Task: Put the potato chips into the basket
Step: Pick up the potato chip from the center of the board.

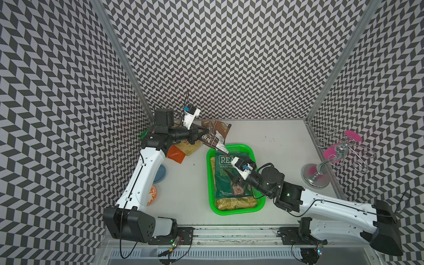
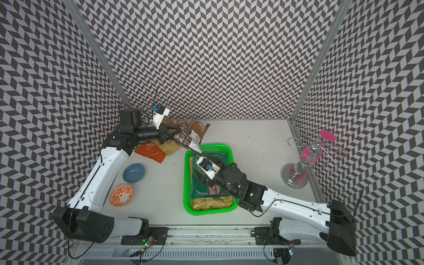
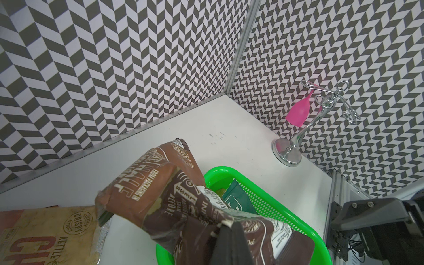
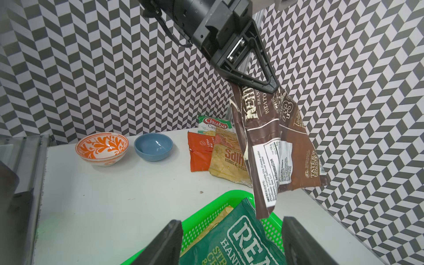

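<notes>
Over basket (image 1: 238, 210) far rim, both top views: crumpled brown chip bag (image 1: 214, 135) hangs from left jaws, clamped on it. Left wrist: bag creased, folded, white print. Right wrist: right jaws apart above green bag (image 4: 229, 241) lying in basket.

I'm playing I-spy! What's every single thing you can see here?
brown chip bag: one, brown, hanging from left gripper above basket
dark green chip bag: one, dark green, topmost in basket
tan chip bags: two, tan, one in basket under it, one on table
orange chip bag: one, orange, beside the table's tan bag
Chuba bag: one, green-white, behind those
basket: one, bright green, mid-table
bowls: two, blue and orange-patterned, left side
stand: one, silver, right side, holding one pink glass
left gripper: one, black, shut on brown bag
right gripper: one, black, open over dark green bag
</notes>
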Robot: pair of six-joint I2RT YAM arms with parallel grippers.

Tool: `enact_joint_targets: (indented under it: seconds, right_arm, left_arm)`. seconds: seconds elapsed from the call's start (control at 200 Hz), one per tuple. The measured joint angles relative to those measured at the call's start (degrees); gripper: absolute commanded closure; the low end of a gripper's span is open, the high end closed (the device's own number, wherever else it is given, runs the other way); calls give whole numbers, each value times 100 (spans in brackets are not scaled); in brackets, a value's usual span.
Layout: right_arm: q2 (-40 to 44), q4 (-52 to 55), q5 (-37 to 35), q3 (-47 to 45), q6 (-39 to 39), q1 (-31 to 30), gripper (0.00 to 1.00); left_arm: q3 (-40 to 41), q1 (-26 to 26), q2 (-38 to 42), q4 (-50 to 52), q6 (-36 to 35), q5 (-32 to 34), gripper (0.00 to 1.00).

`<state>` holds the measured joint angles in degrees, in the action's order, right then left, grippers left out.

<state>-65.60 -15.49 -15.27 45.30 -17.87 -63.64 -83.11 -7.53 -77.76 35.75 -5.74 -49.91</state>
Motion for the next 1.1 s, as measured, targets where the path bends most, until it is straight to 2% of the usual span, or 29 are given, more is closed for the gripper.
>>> enact_joint_targets:
  seconds: [0.19, 0.441, 0.591, 0.721, 0.951, 0.981, 1.021, 1.061, 1.102]
  right_arm:
    - [-492, -129, -214, 343, -162, 0, 43]
    - [-887, -103, -551, 726, -203, 0, 48]
    - [-927, -70, -664, 741, -221, 0, 67]
    - [-933, -24, -892, 761, -210, 0, 100]
    - [-817, 122, -1102, 922, -210, 0, 100]
    - [-789, 166, -1102, 973, -210, 0, 100]
    - [-745, 234, -1102, 1060, -210, 0, 100]
    - [-697, 291, -1102, 1147, -210, 0, 100]
    - [-638, 356, -1102, 1239, -210, 0, 100]
  left_arm:
    - [63, -4, 24, 52, -20, -98, 100]
    - [66, -33, 52, 57, -17, -179, 100]
    - [66, -33, 63, 61, -13, -236, 100]
    - [66, -33, 63, 83, -15, -247, 100]
    - [63, -33, 96, 160, -105, -181, 100]
    - [61, -33, 109, 186, -125, -170, 90]
    - [52, -33, 136, 212, -157, -144, 69]
    - [7, -33, 157, 256, -225, -116, 38]
    - [-74, -33, 170, 302, -271, -70, 16]
